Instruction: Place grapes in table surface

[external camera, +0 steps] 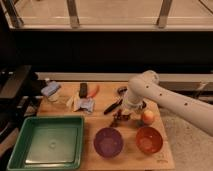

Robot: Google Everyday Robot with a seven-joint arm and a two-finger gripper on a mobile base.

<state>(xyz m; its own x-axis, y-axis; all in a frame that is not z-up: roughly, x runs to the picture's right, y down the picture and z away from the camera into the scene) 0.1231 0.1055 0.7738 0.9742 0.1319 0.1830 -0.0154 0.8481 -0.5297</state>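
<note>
Gripper [120, 109]: we find it at the end of the white arm, low over the middle of the table [100, 120], left of the orange fruit [147, 117].
Grip: we cannot tell how wide it stands, nor whether it holds anything.
Grapes [121, 118]: a dark lumpy bunch directly under the gripper's tip, on its near side. We cannot tell whether the two touch.
Neighbours of the grapes: the fruit is just to the right. The purple bowl [108, 142] and orange bowl [149, 139] are nearer the front edge.
Tray [45, 142]: green, at the front left corner, well apart from the grapes.
Far left: we see small packets [82, 104] near the back edge.
</note>
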